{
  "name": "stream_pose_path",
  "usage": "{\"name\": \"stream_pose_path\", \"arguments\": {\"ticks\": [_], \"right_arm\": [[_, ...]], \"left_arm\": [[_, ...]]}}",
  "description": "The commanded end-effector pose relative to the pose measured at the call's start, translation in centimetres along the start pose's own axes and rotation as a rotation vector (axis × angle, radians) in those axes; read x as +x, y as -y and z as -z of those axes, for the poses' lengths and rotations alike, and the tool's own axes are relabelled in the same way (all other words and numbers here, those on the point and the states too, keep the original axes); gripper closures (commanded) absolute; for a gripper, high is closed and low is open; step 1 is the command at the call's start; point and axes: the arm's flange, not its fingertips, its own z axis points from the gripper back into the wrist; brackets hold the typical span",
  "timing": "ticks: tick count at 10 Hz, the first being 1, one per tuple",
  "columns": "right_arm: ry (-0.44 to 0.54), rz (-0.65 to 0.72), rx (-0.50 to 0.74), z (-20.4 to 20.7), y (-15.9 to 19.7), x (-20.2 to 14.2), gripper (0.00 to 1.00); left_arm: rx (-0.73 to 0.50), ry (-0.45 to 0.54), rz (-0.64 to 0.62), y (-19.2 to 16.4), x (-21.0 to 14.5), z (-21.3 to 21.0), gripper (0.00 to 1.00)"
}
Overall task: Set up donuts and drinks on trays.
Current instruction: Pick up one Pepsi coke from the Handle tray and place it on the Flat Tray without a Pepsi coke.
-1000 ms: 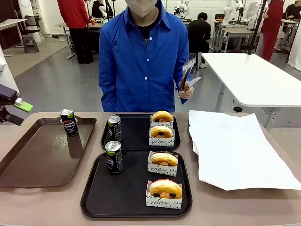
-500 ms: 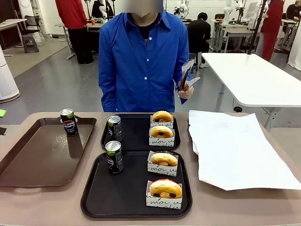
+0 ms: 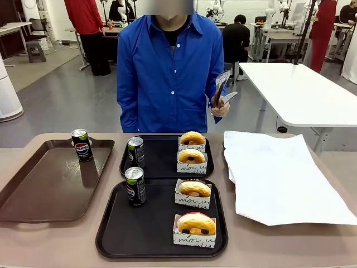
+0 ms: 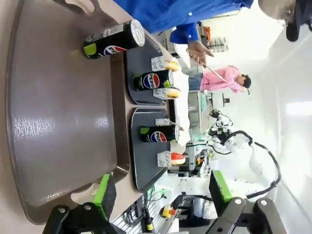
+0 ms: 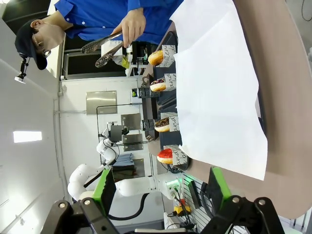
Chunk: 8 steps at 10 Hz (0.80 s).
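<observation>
With both the left gripper (image 4: 158,192) and right gripper (image 5: 158,187) spread and empty, the can (image 3: 82,144) at the brown tray's (image 3: 33,195) 1 o'clock corner may tip if reached carelessly.

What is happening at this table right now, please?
Nothing is being handled. Each black tray holds two boxed donuts and one can. A third can stands on the brown tray. The person holds tongs. The left end effector and right end effector are open, holding nothing.
</observation>
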Motion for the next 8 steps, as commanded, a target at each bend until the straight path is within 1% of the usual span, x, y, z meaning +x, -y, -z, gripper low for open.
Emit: {"name": "stream_pose_path", "arguments": {"ticks": [1, 2, 3, 8], "right_arm": [[0.000, -0.004, 0.012, -0.1, 0.0, 0.0, 0.00], [0.000, -0.004, 0.012, -0.1, 0.0, 0.0, 0.00], [0.000, -0.004, 0.012, -0.1, 0.0, 0.0, 0.00], [0.000, -0.004, 0.012, -0.1, 0.0, 0.0, 0.00]], "left_arm": [[-0.024, 0.036, -0.041, -0.1, 0.5, -0.2, 0.00], [0.020, 0.059, -0.015, 0.7, 0.2, 0.3, 0.00], [-0.005, 0.013, -0.021, -0.6, 0.2, -0.1, 0.00], [-0.005, 0.013, -0.021, -0.6, 0.2, -0.1, 0.00]]}}
